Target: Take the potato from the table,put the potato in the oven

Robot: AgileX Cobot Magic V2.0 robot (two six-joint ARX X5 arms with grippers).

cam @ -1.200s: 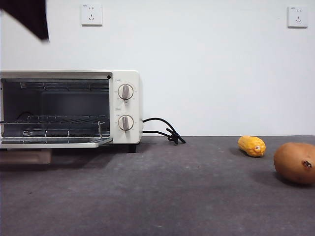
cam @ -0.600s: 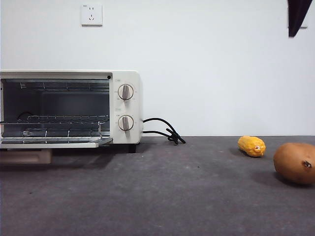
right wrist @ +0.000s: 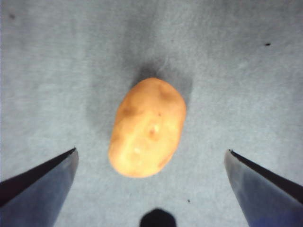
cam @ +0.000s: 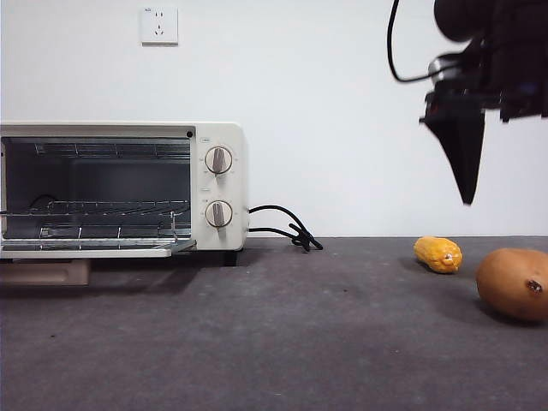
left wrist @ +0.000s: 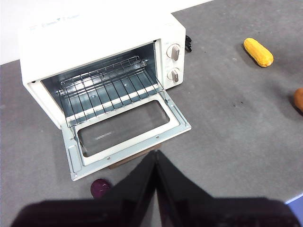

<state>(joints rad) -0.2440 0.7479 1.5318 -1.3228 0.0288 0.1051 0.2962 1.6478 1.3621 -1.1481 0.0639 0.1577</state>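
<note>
The orange-brown potato (cam: 514,284) lies on the dark grey table (cam: 291,342) at the far right; the right wrist view shows the potato (right wrist: 147,127) centred below my right gripper (right wrist: 151,150), whose jaws stand wide open on either side, well above it. In the front view the right gripper (cam: 488,94) hangs high at the upper right, one black tip pointing down. The cream-white oven (cam: 218,184) stands at the left with its door (left wrist: 128,130) folded down and the rack bare. My left gripper (left wrist: 155,156) is shut, high above the table in front of the oven door.
A yellow corn cob piece (cam: 437,254) lies just left of and behind the potato. The oven's black cord (cam: 287,227) trails to its right. A small purple round thing (left wrist: 100,187) sits near the door's front corner. A wooden block (cam: 43,272) sits under the door.
A dark arm tip at the top left corner left the front view. The right arm came down from the top right corner and now hangs large above the potato.
</note>
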